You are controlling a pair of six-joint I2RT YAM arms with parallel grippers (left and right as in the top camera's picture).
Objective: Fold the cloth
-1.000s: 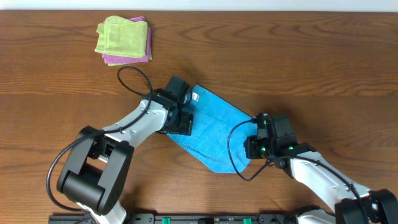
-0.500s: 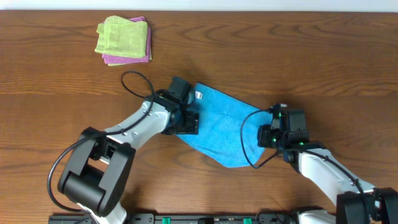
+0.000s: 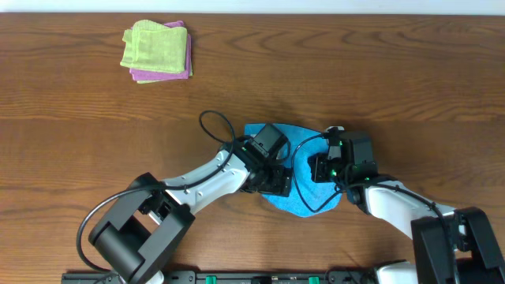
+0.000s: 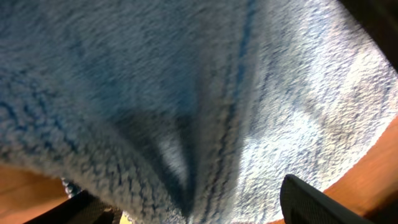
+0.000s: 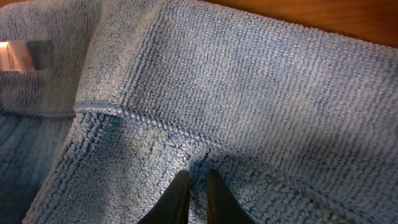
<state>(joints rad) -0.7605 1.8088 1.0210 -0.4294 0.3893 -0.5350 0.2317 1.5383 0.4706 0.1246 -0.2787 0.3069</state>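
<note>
Cloth [image 3: 308, 203], sky-blue, lies part-folded at the middle of the bench [image 3: 394, 79]: my right pincer [image 5: 198, 180] clenches a fold, my left pincer [image 4: 199, 205] gapes released over it; I should carry the fold low, matching edges.

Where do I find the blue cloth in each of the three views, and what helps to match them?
Overhead: the blue cloth lies just below and right of centre.
Left wrist: the blue cloth fills nearly the frame.
Right wrist: the blue cloth fills most of it.
Shared landmark: the brown table.

Cloth [image 3: 306, 154] now narrower, more bunched.
</note>
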